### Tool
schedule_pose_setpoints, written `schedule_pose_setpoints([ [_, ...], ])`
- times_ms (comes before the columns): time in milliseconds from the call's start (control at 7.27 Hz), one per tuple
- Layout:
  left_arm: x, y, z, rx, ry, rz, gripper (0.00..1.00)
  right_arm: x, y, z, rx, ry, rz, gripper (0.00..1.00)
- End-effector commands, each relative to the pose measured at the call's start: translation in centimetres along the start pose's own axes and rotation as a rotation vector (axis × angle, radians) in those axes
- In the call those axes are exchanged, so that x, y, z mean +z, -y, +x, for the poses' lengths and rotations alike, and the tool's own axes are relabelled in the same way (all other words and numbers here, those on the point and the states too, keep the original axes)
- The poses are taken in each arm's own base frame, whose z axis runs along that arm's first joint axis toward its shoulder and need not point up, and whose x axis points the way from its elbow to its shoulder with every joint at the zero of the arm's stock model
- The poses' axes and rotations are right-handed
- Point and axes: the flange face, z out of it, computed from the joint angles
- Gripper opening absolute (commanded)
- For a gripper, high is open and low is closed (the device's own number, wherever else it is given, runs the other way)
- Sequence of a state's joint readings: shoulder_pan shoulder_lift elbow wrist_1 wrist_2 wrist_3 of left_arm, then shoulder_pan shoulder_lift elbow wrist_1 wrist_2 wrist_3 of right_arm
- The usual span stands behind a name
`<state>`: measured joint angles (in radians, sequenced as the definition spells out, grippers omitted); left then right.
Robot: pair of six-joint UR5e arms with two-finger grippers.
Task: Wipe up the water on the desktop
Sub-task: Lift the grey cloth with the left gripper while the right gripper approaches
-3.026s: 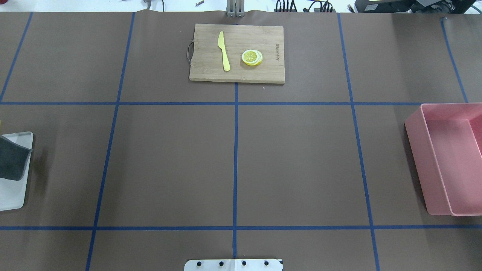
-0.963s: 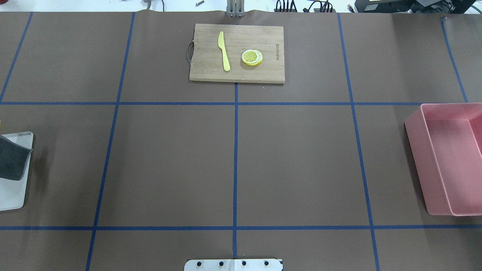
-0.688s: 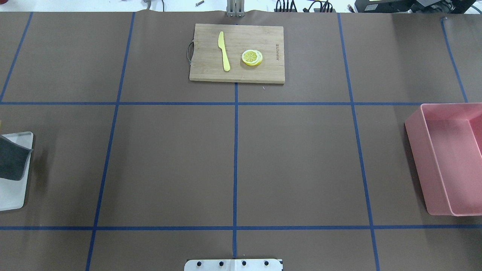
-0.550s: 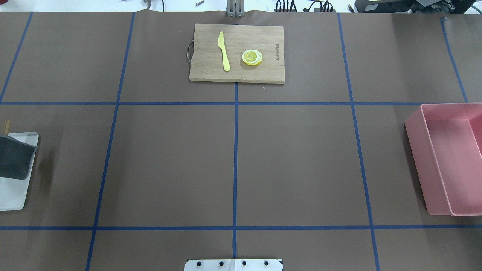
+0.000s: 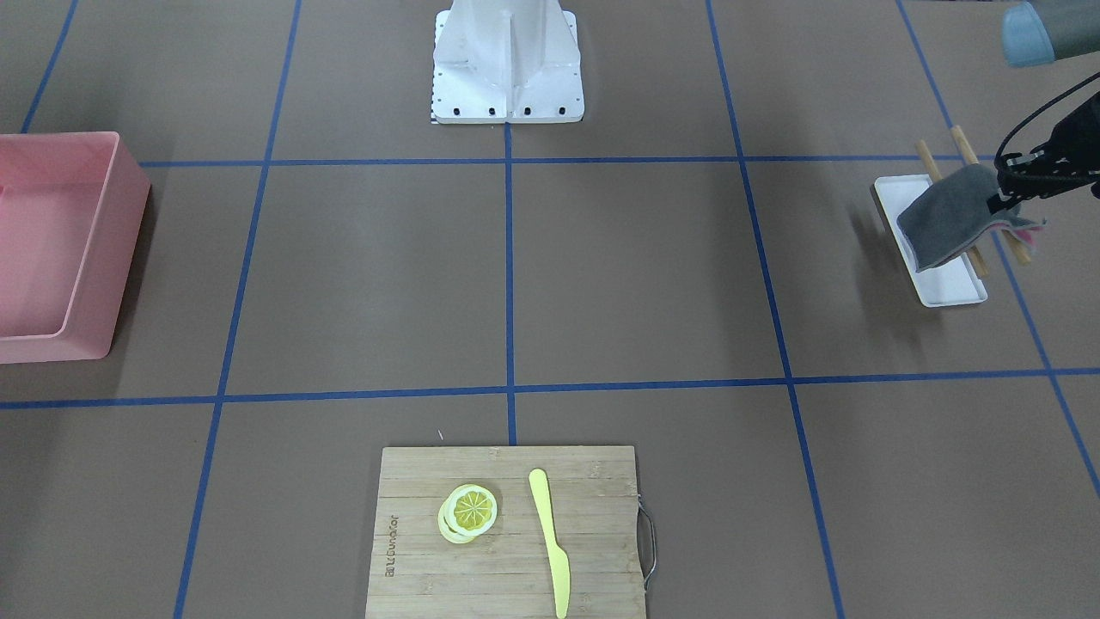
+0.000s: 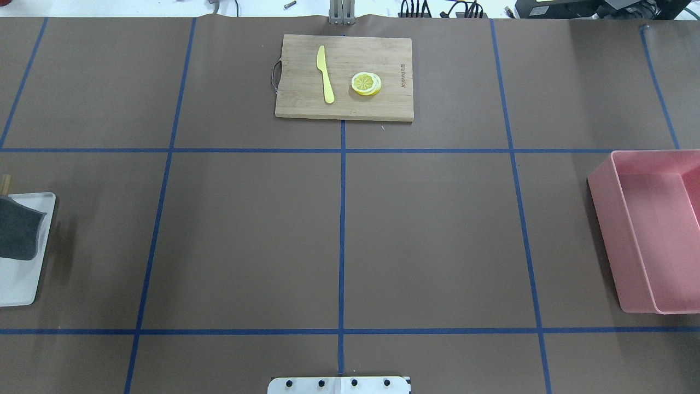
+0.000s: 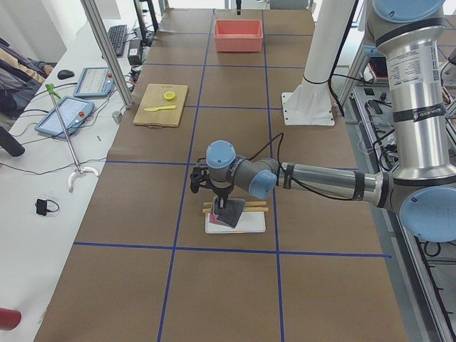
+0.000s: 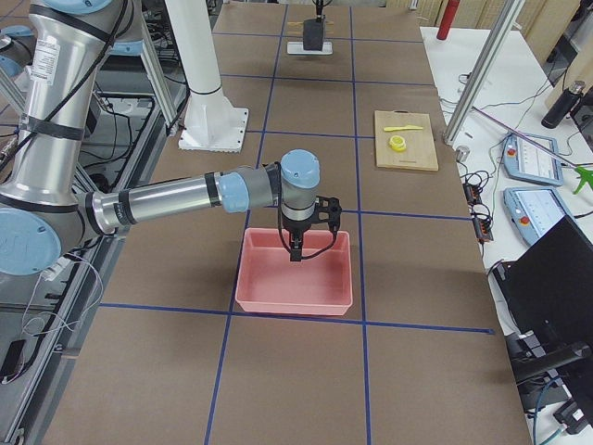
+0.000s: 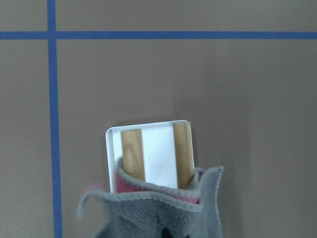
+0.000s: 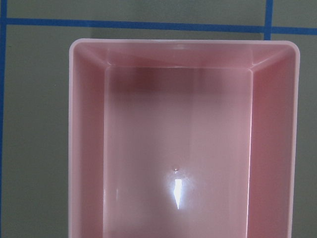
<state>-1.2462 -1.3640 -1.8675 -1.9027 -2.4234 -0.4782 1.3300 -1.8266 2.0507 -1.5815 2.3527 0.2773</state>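
The brown desktop with its blue tape grid shows no water that I can make out. My left gripper is shut on a grey cloth with a pink underside and holds it hanging just above a white tray at the table's left end. The cloth also shows in the overhead view and fills the bottom of the left wrist view. My right gripper hangs over the pink bin; I cannot tell whether it is open or shut.
Two wooden sticks are held up above the white tray. A bamboo cutting board with a yellow knife and lemon slices lies at the far middle. The pink bin stands at the right edge. The robot base stands at the near middle.
The white tray has shifted a little toward the table's middle, showing a stick's end. The grey cloth has drawn back toward the left edge.
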Motion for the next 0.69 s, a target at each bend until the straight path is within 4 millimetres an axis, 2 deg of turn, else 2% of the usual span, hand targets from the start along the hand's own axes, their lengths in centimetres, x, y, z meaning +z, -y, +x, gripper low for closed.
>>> schedule_pose_setpoints([
  [0,-2.6,0.1,4.1,-0.067,-0.086,0.013,0.00,-0.7,0.8,-1.1,-0.034,0.011,0.030,1.00],
  [138,-4.8,2.6,8.7,-0.163,-0.134,0.052,0.00,-0.8,1.0,-1.8,-0.066,0.026,0.058,1.00],
  [275,-5.7,4.0,13.4,-0.211,-0.193,0.038,0.00,-0.8,1.0,-2.4,-0.094,0.038,0.071,1.00],
  [550,-6.2,6.3,21.7,-0.277,-0.257,0.018,0.00,0.4,1.2,-5.2,-0.203,0.074,0.083,1.00],
])
